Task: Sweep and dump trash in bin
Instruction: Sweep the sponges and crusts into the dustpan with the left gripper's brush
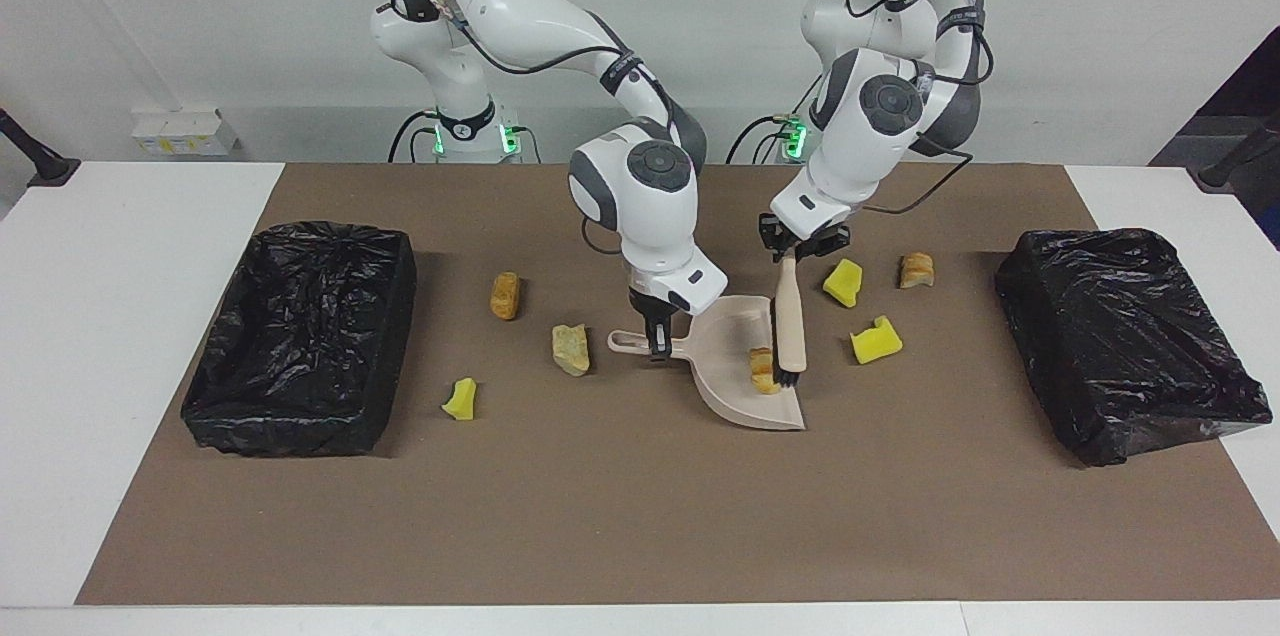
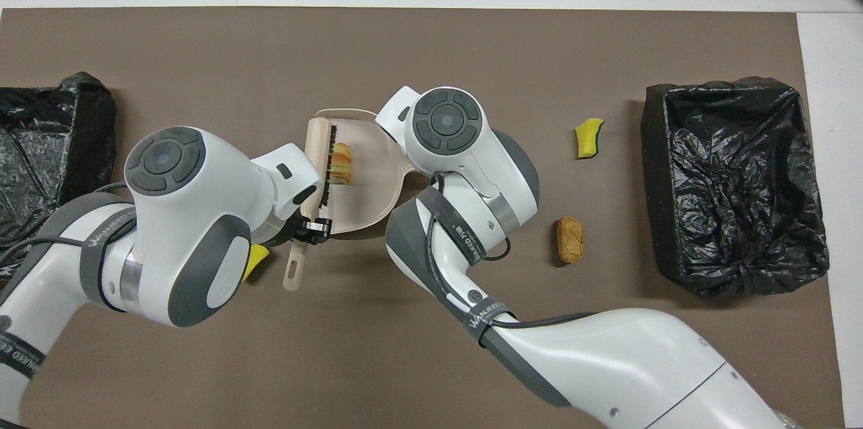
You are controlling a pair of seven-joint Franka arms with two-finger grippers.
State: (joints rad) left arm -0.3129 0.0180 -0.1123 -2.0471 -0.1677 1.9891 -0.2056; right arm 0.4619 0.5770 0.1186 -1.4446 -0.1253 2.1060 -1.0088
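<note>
At mid-table, on the brown mat (image 1: 640, 516), the beige dustpan (image 1: 735, 371) lies flat with its mouth toward the left arm's end. The right gripper (image 1: 657, 341) is clamped on the pan's handle (image 1: 630, 343), fingers closed around it.

The left gripper (image 1: 797, 251) is closed on the handle of the brush (image 1: 790, 321). The brush lies along the pan's mouth edge, bristles facing into the pan, and a tan lump (image 1: 764, 368) sits inside the pan against the bristles. The overhead view confirms it: lump (image 2: 340, 162) on the pan floor, touching the bristle side.

Remaining trash on the mat, toward the left arm's end:
- yellow bit (image 1: 843, 282), just beside the brush handle;
- yellow bit (image 1: 876, 340), farther from the robots, near the pan's mouth;
- tan lump (image 1: 917, 269), between the first yellow bit and the bin at that end.

Toward the right arm's end:
- tan lump (image 1: 505, 295);
- pale lump (image 1: 571, 349), just beside the tip of the pan's handle, apart from it;
- yellow bit (image 1: 461, 399), farthest from the robots of the three, near the bin.

Two bins lined with black bags stand at the mat's ends: one (image 1: 300, 336) at the right arm's end, one (image 1: 1130, 341) at the left arm's end. No trash can be made out in either.
</note>
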